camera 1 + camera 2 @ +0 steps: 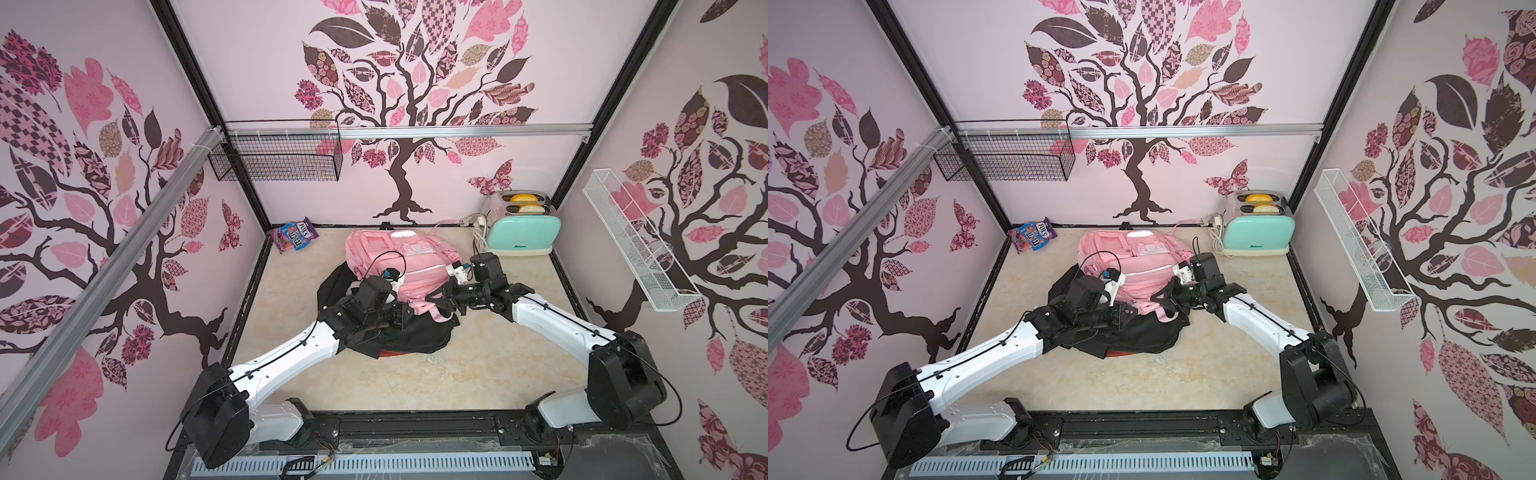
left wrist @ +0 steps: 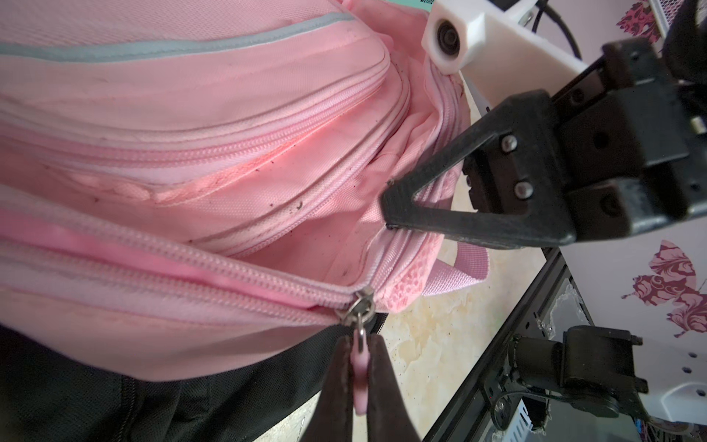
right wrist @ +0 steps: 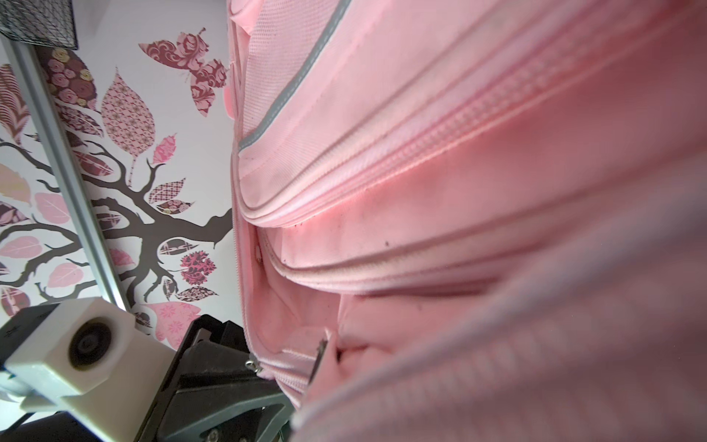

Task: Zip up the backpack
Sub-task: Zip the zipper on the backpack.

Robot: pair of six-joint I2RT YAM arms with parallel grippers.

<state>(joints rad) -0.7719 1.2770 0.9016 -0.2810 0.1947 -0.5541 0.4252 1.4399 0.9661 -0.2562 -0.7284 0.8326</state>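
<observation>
My left gripper [image 2: 361,344] pinches zipper pull [image 2: 359,386] tight; my right gripper [image 2: 387,214] clamps backpack [image 2: 191,114] edge, 3 o'clock of pull. Drag pull away from it, hold fabric taut.

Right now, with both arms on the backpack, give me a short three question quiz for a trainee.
1. True or false: the left gripper is shut on the zipper pull.
2. What lies under the pink backpack? A) a black bag B) a towel C) a tray.
3. Fill in: the toaster holds ___ slices.
Key: 1 true; 2 A; 3 two.
</observation>
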